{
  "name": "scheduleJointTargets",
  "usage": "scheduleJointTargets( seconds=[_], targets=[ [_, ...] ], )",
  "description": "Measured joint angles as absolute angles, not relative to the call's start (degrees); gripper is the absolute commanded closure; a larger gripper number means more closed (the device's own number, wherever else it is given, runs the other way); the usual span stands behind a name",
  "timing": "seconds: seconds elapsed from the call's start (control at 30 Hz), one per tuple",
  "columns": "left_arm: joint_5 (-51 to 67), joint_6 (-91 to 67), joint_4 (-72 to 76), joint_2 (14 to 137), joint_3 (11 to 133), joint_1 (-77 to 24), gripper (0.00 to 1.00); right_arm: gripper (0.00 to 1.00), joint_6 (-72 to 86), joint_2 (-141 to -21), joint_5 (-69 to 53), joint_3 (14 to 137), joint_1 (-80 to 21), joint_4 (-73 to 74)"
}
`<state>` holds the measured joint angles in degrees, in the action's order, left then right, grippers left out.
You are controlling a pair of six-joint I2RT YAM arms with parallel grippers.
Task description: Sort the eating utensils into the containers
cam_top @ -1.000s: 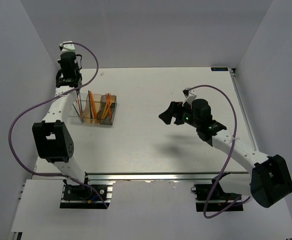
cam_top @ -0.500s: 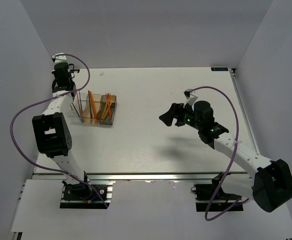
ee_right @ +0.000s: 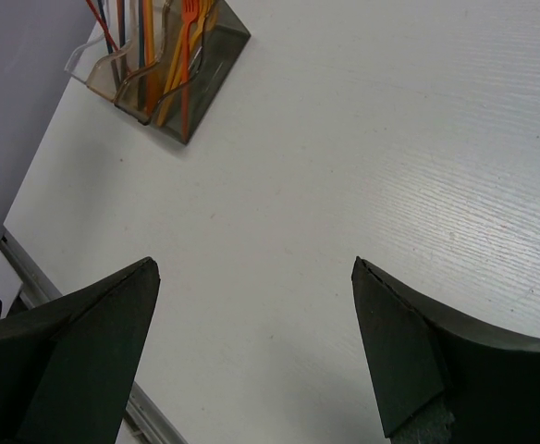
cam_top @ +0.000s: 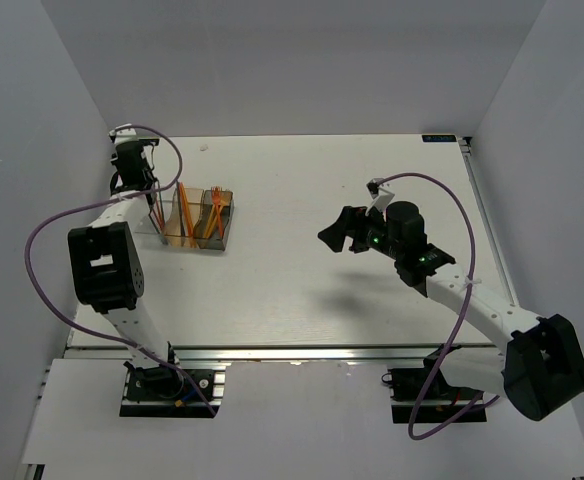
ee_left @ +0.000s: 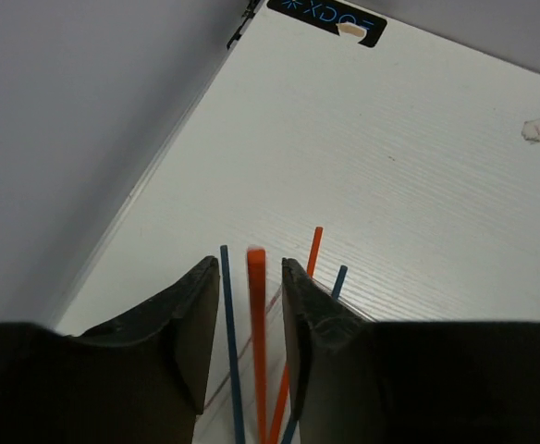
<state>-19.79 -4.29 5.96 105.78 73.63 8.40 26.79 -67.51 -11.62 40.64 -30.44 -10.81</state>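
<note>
The containers (cam_top: 198,217) stand in a joined row at the far left of the table, with orange and dark blue utensils upright in them. My left gripper (cam_top: 132,166) hovers over the clear end bin (ee_left: 215,389). Its jaws stand a little apart around an orange stick (ee_left: 256,333), which shows a gap on both sides and looks blurred. A dark blue stick (ee_left: 228,342) leans beside it in the same bin. My right gripper (cam_top: 338,232) hangs wide open over bare table at mid-right, holding nothing. The right wrist view shows the containers (ee_right: 159,65) far off, with an orange fork (ee_right: 189,46).
The left wall runs close beside the containers and the left arm. A black label (ee_left: 328,16) and a scrap of tape (ee_left: 538,130) lie near the table's far edge. White table surface spreads between the containers and my right gripper (ee_right: 256,268).
The left gripper has moved over the clear bin and its jaws have parted around the orange stick. The right arm has barely moved.
</note>
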Motion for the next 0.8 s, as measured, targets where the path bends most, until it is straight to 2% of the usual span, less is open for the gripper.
scheduleJointTargets(
  seconds=[0.13, 0.17, 0.27, 0.4, 0.43, 0.67, 0.8],
  targets=[
    [-20.18, -5.63, 5.76, 105.34, 72.53, 8.47, 0.34, 0.11, 26.76, -67.48, -10.87, 40.64, -30.44, -10.70],
    [-20.25, -5.96, 5.61, 104.84, 71.99, 8.47, 0.26, 0.11, 26.74, -67.48, -10.74, 40.64, -30.44, -10.57],
    [-20.23, -6.85, 3.92, 102.04, 70.94, 8.47, 0.16, 0.11, 26.70, -67.44, -10.37, 40.66, -30.44, -9.98],
    [-19.00, -7.44, 0.56, 94.15, 71.11, 8.47, 0.10, 0.11, 26.30, -66.96, -9.04, 40.86, -30.46, -8.27],
    [-18.63, -7.92, -0.95, 91.00, 71.53, 8.47, 0.03, 0.11, 26.15, -66.81, -8.56, 41.10, -30.46, -7.42],
    [-15.62, -15.64, -11.35, 71.29, 72.97, 8.47, 0.02, 0.11, 23.05, -62.37, -2.35, 43.81, -30.50, 0.80],
    [-14.92, -19.94, -18.68, 61.32, 68.18, 8.47, 0.02, 0.11, 20.49, -56.51, 3.14, 46.24, -30.50, 7.90]
  ],
)
